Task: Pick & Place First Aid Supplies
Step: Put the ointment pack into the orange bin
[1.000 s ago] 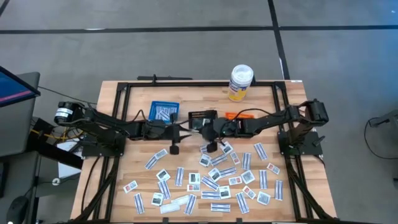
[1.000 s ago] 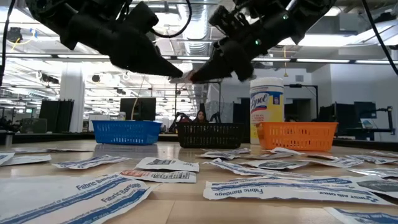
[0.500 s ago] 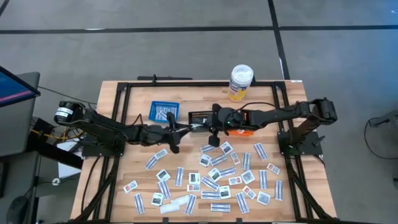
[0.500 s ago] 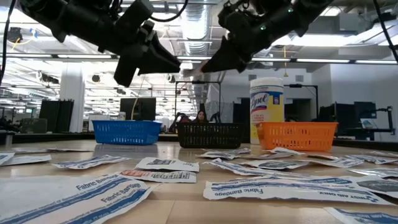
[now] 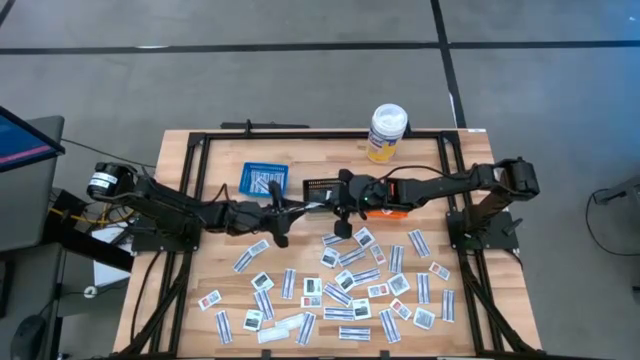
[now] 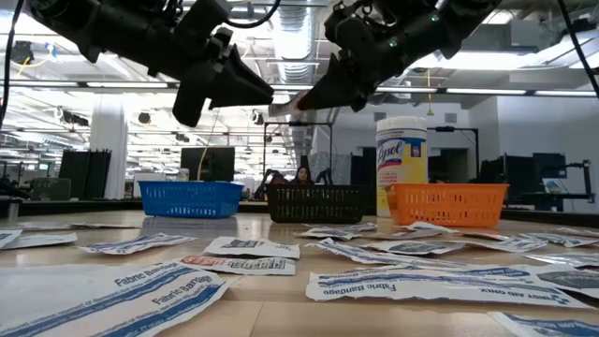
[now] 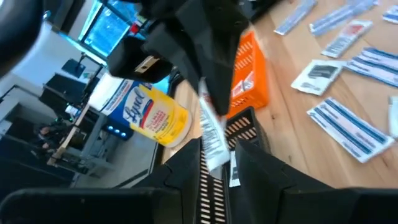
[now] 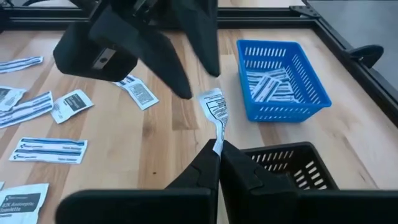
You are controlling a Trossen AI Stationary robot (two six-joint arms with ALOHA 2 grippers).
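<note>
Dangling from the closed right claw, small crumpled white packet with dark print.

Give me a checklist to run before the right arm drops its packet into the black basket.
1. Right gripper shut on the small white printed packet: ok.
2. Left gripper open: ok.
3. Left fingers drawn back from the packet: not ok, it hangs between them.
4. Packet directly above the black mesh basket: cannot tell; the basket lies close below.
5. Black basket upright on the table: ok.
6. Blue mesh basket apart from the black one: ok.
</note>
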